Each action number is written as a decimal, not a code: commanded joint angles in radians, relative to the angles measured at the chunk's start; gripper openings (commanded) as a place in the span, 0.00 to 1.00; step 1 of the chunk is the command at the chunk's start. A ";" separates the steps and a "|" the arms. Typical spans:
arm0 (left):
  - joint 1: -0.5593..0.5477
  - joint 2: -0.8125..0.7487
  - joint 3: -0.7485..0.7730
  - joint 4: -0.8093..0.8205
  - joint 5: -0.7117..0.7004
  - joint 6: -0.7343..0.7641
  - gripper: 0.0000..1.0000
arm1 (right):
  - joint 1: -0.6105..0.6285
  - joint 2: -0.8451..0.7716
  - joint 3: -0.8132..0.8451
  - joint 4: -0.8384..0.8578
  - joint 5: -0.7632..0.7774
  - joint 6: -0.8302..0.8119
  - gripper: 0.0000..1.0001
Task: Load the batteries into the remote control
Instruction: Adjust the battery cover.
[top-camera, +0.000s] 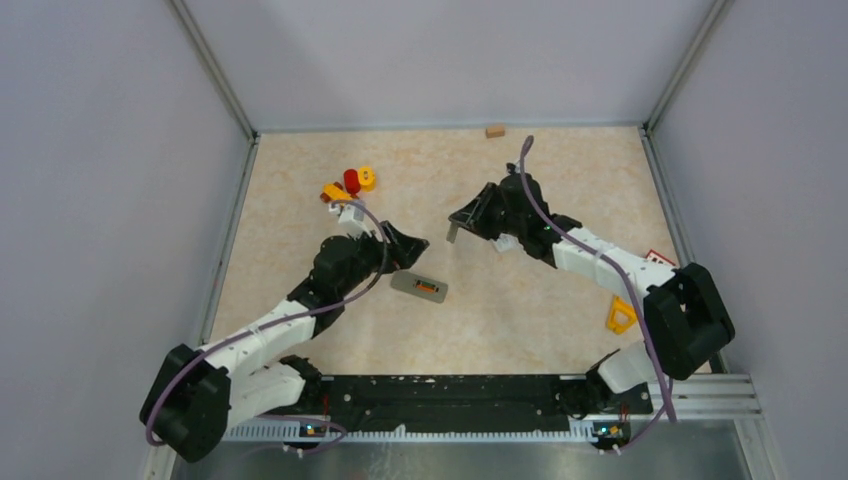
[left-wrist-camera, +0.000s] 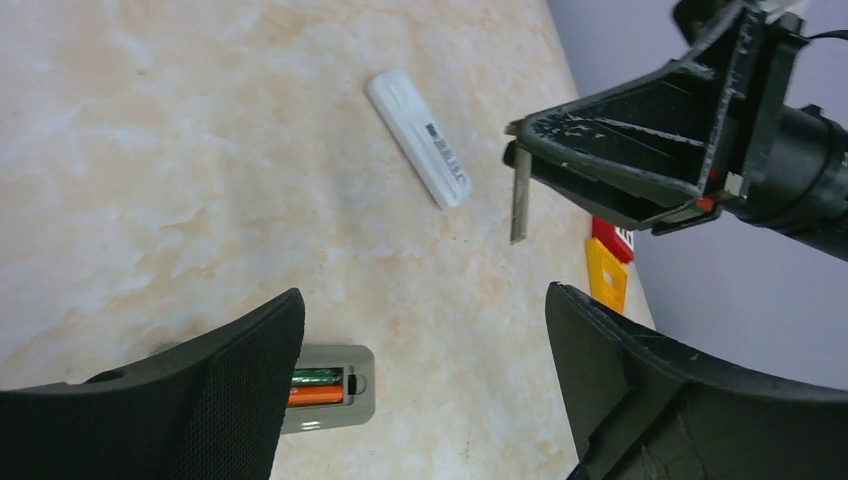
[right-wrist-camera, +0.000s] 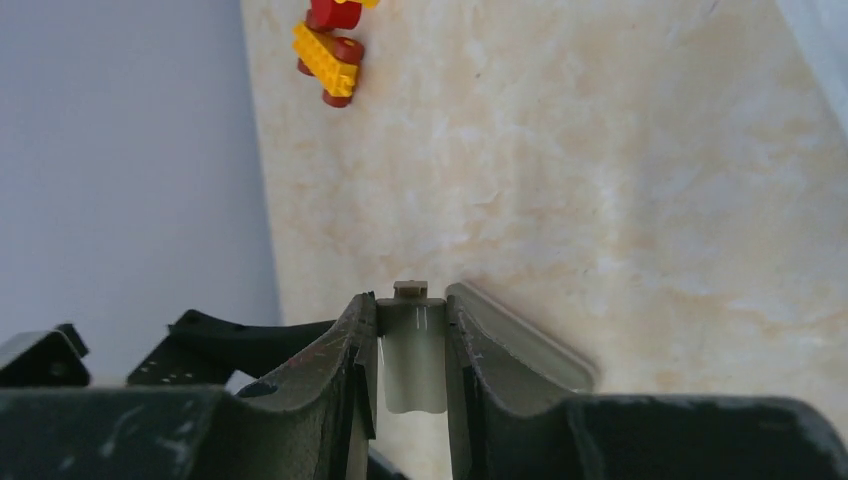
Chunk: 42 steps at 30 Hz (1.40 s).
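2 batteries, 1 green beside 1 orange, lie side by side in the open bay of the gray remote control. It rests flat on the counter at the centre of the top view, its long axis running from left slightly down to the right. The bay has no lid on it.

The battery cover is pinched in the closed right fingers. It is off the counter, on edge, above and to the right of the remote in the top view and near it. Refitting it probably means laying the cover flat, turning it to the remote's long axis and moving it down-left.

The left fingers are spread wide and grip nothing. They are the closer pair, with the remote at the lower left of their own view, partly hidden behind 1 finger.
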 joint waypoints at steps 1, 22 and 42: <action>0.004 0.070 0.091 0.108 0.182 0.094 0.91 | 0.006 -0.050 -0.107 0.201 -0.058 0.493 0.14; -0.003 0.274 0.197 0.167 0.282 0.062 0.15 | 0.060 -0.027 -0.077 0.153 -0.047 0.684 0.14; 0.181 0.310 0.277 0.122 0.989 -0.118 0.00 | -0.009 -0.313 -0.200 0.118 -0.419 -0.416 0.74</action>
